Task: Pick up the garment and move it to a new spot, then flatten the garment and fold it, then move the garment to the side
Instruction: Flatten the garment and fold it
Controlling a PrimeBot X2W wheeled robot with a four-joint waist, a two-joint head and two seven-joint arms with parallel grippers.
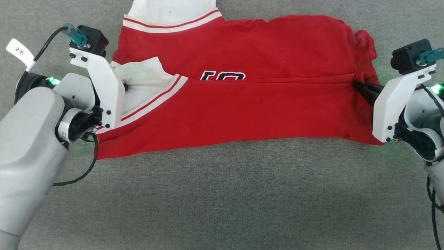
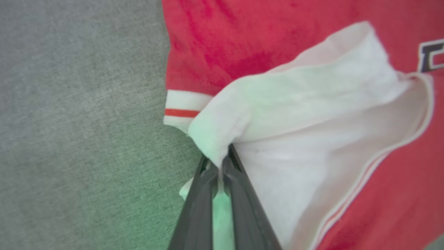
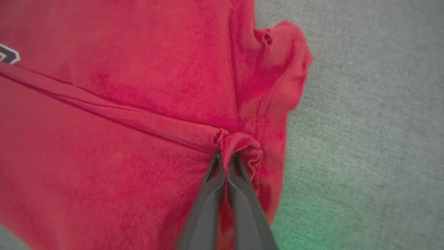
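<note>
Across the whole head view spreads a grey, cloth-covered worktop (image 1: 222, 194). On its upper half lies the garment (image 1: 242, 114), bright red and stretched wide from the left of the frame to the right. Its near part is doubled over along a crease through the middle, and its white top at the upper centre is cut off by the frame edge.

From the lower left corner the pale left arm (image 1: 31, 139) rises and turns inward toward the cloth. The right arm (image 1: 399, 100) comes in from the right edge, and much of it lies outside the frame.

The left hand (image 2: 222, 160) is closed, its two dark fingers pinching a white fold of the garment's sleeve at the cloth's left end. In the head view the white wrist bracket hides most of those fingers. The right hand (image 3: 226, 158) is closed as well, gripping a small bunch of red fabric at the right end of the crease, just below a crumpled red lump.

A white band (image 1: 173, 23) with a thin red stripe crosses the garment at the upper left. Dark-and-white lettering (image 1: 223, 75) shows above the crease, its lower half tucked under the fold, so it cannot be read. A small white label (image 1: 20, 51) hangs on the left arm's cable.
</note>
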